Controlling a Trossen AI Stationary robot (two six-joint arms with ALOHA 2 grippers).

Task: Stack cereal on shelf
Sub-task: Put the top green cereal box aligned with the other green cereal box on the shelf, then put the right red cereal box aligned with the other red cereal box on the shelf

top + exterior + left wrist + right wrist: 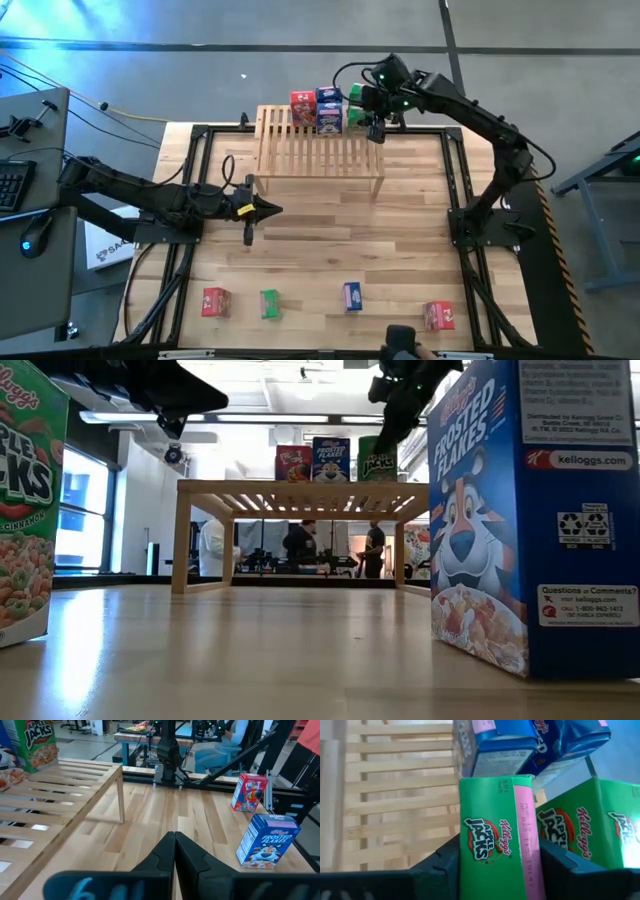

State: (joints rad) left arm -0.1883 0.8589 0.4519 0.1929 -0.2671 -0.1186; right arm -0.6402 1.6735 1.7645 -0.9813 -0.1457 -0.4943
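The wooden slatted shelf stands at the table's far side. A red, a blue and a green cereal box stand along its far edge. My right gripper is over the shelf's far right corner, partly open around another green Apple Jacks box. My left gripper is shut and holds nothing. It hovers above the table just in front of the shelf's near left leg. Several more boxes stand upright along the table's near edge. My right gripper has the green Apple Jacks box between its two fingers, one on each of two opposite faces. The fingers slant down from the table's right and far side. The box is next to the other green box; whether its base rests on the slats is hidden.
Along the near edge stand a red box, a green one, a blue one and a red one. Black frame rails border the table. The shelf's near slats are bare. People stand beyond the table.
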